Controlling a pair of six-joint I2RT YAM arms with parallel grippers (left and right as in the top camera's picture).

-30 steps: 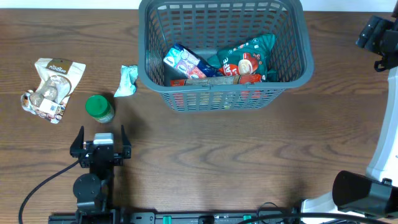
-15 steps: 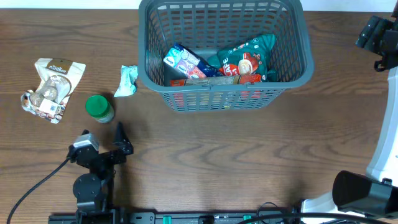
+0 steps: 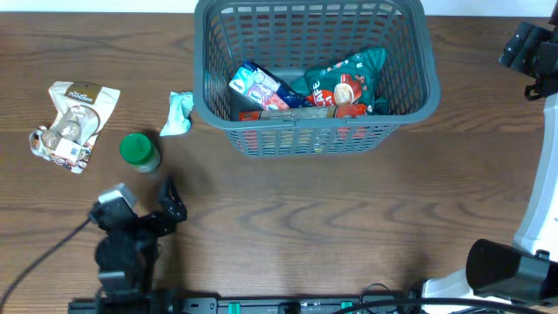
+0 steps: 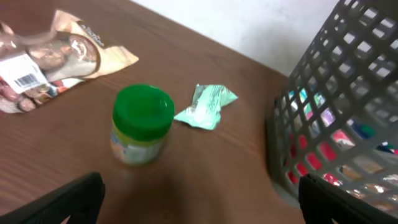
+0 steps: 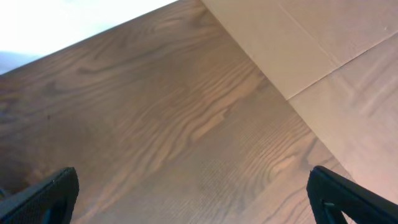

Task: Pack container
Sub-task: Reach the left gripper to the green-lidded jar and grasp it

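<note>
Dark brown wood-grain table (image 3: 349,218) fills our overhead view, with a pale strip along its far edge. We see the container (image 3: 305,139), a dark grey lattice basket, standing at the far middle of the table. A teal packet (image 3: 344,78), a blue-and-white packet (image 3: 253,85) and a flat red pack (image 3: 288,112) lie on its bottom.

Left of the basket, just beside its wall, lies a small pale green sachet (image 3: 179,113). Nearer to us stands a green-lidded jar (image 3: 139,150), upright, and well to its left a tan pouch (image 3: 71,122) lies flat.

Our left gripper (image 3: 142,196) sits near the front edge, jaws spread wide and holding nothing. From its wrist camera the jar stands directly ahead, between us and the sachet, with the basket wall off to the right.

Our right gripper (image 5: 193,199) is spread wide too, holding nothing, over bare wood beside a beige panel (image 5: 336,74).

On the pouch we can make out a barcode on a white sticker (image 4: 25,71). Its other print is too blurred to read, and so is the white lettering on the teal packet.
</note>
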